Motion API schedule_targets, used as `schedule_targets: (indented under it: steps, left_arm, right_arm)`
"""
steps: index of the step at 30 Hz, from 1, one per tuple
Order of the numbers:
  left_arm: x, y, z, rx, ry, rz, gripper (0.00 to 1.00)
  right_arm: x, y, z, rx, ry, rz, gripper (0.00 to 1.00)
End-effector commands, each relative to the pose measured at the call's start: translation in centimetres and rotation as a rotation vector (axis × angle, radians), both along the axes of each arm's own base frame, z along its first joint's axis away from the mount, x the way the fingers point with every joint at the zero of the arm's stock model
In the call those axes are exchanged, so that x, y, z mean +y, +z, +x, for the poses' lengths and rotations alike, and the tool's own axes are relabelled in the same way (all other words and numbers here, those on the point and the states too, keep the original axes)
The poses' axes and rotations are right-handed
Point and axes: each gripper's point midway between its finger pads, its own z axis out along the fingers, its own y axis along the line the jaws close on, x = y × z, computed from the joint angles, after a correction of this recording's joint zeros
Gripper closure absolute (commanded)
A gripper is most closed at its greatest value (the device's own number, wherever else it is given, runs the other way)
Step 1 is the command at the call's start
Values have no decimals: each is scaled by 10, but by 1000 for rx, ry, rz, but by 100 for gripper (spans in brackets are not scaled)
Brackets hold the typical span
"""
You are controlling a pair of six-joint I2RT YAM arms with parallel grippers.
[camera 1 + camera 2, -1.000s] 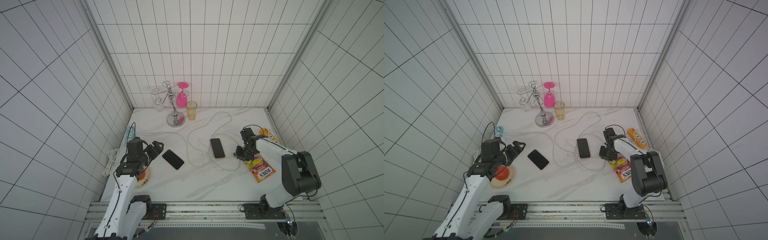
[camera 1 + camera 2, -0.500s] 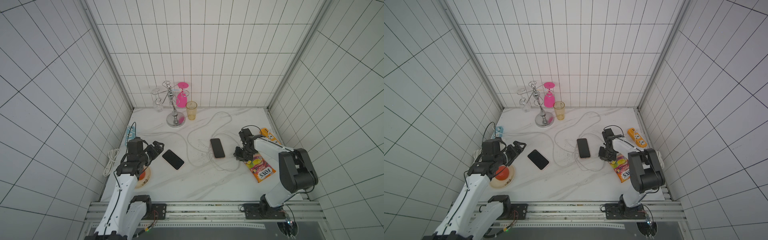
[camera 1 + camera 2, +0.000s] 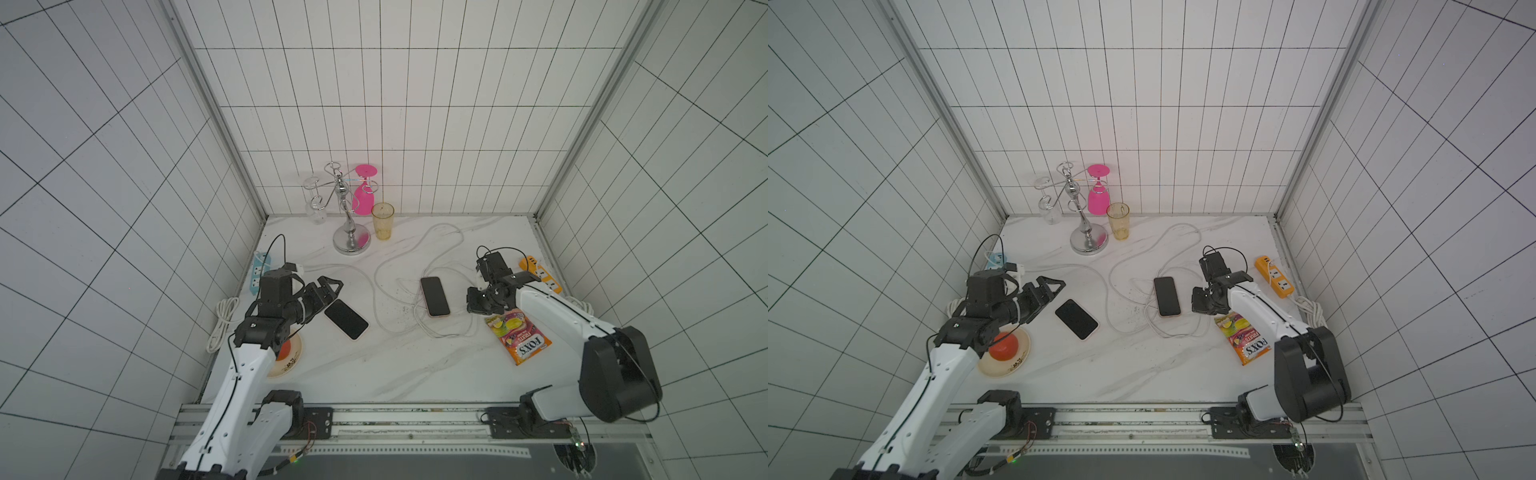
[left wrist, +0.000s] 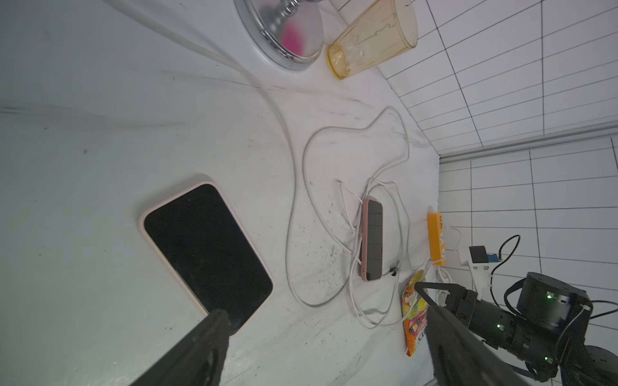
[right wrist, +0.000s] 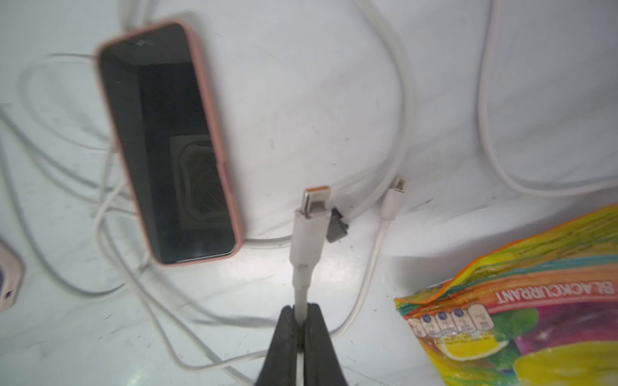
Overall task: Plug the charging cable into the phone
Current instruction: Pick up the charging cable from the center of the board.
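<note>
Narrowing over the last second, the right gripper (image 5: pixel 302 310) is now pinching the white charging cable (image 5: pixel 307 240) just behind its plug, at lower centre of the wrist frame. The metal tip with an orange tongue is pointing up-frame, apart from the dark-screened phone (image 5: pixel 167 143) in a pink case, lying left of centre. A candy bag (image 5: pixel 521 320) at lower right is showing "BLACKCURRANT"; both top views are showing "FOX'S" on it. The left gripper (image 3: pixel 331 292) is hovering wide open beside a second phone (image 3: pixel 346 318).

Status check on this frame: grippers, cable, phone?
Left gripper open beside second phone. Right gripper shut on charging cable behind plug. Plug not in phone. Loose cables loop around it.
</note>
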Motion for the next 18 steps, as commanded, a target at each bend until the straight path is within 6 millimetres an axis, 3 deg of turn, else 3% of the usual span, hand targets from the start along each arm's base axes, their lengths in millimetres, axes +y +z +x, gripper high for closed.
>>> schedule_targets:
  steps: [1, 5, 7, 12, 18]
  left_arm:
    - [-27, 36, 4, -90, -95, -16, 8]
    - [-68, 69, -1, -163, -232, -30, 9]
    - [-91, 88, -8, -228, -322, -55, 11]
    - [-135, 123, -34, -367, -538, -107, 15]
    - [-171, 127, -62, -424, -761, -180, 16]
  right_arm:
    - [43, 60, -9, -228, 180, 159, 100]
    - [93, 120, -48, -468, 459, 410, 100]
    - [104, 140, -66, -561, 566, 511, 100]
    - [120, 166, -115, -582, 858, 690, 100]
    - [132, 186, -151, -474, 1073, 884, 100]
